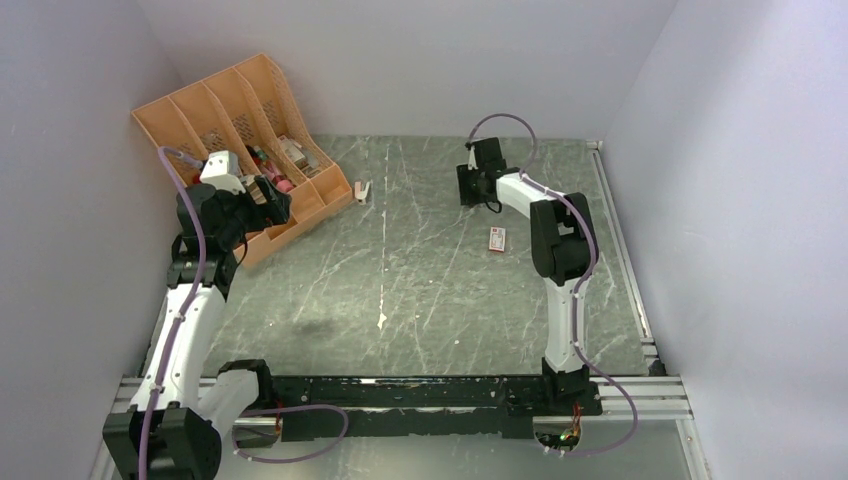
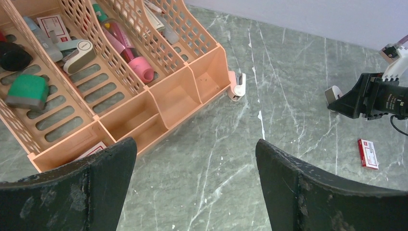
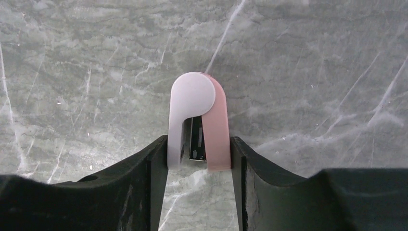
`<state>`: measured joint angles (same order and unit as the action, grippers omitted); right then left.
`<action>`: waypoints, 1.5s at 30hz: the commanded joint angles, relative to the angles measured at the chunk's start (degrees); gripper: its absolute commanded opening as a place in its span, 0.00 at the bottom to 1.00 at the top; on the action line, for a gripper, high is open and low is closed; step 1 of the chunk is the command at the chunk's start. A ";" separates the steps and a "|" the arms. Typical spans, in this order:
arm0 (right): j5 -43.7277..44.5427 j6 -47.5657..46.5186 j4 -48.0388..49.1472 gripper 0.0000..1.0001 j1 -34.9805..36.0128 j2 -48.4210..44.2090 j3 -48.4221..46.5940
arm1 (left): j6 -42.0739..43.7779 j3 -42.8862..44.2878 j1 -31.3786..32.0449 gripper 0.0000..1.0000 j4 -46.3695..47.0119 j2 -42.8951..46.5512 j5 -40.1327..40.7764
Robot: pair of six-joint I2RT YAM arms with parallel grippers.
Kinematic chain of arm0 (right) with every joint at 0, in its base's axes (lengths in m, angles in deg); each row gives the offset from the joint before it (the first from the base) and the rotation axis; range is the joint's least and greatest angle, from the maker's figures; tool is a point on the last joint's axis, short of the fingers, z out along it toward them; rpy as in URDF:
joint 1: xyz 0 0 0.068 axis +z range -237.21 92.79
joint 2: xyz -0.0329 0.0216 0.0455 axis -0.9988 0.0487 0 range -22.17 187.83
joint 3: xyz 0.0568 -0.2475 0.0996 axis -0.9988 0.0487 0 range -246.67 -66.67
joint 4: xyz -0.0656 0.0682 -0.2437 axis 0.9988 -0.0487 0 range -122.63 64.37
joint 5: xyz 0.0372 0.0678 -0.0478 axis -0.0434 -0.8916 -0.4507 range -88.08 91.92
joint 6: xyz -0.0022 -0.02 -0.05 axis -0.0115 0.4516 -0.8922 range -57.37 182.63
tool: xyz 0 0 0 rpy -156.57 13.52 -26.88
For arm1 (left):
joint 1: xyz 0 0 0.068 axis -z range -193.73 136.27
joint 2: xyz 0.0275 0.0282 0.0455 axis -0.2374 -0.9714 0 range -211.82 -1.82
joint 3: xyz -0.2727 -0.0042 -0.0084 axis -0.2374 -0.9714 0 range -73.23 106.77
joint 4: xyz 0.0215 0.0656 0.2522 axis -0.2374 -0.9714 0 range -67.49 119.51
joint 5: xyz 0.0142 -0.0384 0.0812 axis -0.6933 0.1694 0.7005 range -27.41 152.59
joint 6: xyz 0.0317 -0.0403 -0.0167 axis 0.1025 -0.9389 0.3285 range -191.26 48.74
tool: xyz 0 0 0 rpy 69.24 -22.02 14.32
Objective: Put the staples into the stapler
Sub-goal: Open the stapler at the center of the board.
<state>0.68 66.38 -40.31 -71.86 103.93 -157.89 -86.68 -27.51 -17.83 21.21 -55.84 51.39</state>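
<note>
Staples box [image 2: 368, 154], label unreadable, lies near right tool [image 3: 198, 143] clamping pink stapler [image 3: 193, 96]

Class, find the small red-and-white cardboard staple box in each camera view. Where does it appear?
Top external: the small red-and-white cardboard staple box lies right of centre.
Left wrist: near the right edge, lower half.
Right wrist: not in view.
Shared landmark: the peach slotted plastic desk organiser, upper left in the top and left wrist views; the box lies to its right.
</note>
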 commanded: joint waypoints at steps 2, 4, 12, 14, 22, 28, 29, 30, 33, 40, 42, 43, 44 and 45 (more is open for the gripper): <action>2.09 -2.52 0.20 0.50 2.31 0.28 0.27 | -0.34 0.52 -0.82 0.97 2.56 -0.37 -2.45; 1.32 -3.97 0.49 0.49 3.43 -0.89 1.36 | -0.38 0.52 -0.82 0.97 2.58 -0.46 -2.74; -5.04 -9.67 1.95 0.48 10.37 -9.27 9.01 | -0.31 0.67 -0.82 0.97 2.50 -0.81 -3.27; -7.04 -11.11 1.36 0.47 13.23 -11.39 10.74 | -0.31 0.69 -0.82 0.97 2.54 -0.97 -3.59; -11.49 -13.58 4.37 0.47 26.65 -21.28 23.12 | -0.28 0.91 -0.93 0.97 2.34 -1.71 -4.54; -9.59 -14.21 3.12 0.45 30.88 -24.99 28.20 | -0.58 0.99 -0.96 0.96 2.36 -2.44 -5.86; -9.19 -14.21 3.33 0.45 31.47 -25.72 29.16 | -0.59 0.98 -0.93 0.96 2.40 -2.49 -5.99; -8.60 -14.02 3.72 0.46 31.83 -26.33 30.06 | -0.59 0.98 -1.00 0.96 2.39 -2.42 -6.13; -7.64 -13.23 4.15 0.51 32.31 -26.84 31.79 | -0.76 0.86 -1.00 0.96 2.58 -2.46 -6.57; -6.66 -12.21 5.45 0.59 32.52 -26.28 33.47 | -0.97 0.69 -1.00 0.96 2.76 -2.55 -7.57; -6.71 -12.19 5.96 0.63 32.48 -25.90 33.46 | -0.98 0.72 -1.00 0.96 2.82 -2.51 -7.74; -6.63 -12.19 6.24 0.64 32.47 -25.73 33.41 | -0.94 0.71 -1.00 0.96 2.78 -2.44 -7.73; -6.52 -12.11 6.55 0.66 32.42 -25.47 33.47 | -0.95 0.76 -1.00 0.96 2.81 -2.44 -7.70; -6.63 -12.10 6.85 0.67 32.47 -25.21 33.45 | -1.00 0.77 -1.02 0.96 2.78 -2.47 -7.71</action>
<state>-6.46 53.88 -35.89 -39.60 78.58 -124.93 -87.16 -27.51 -18.16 22.24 -58.31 45.40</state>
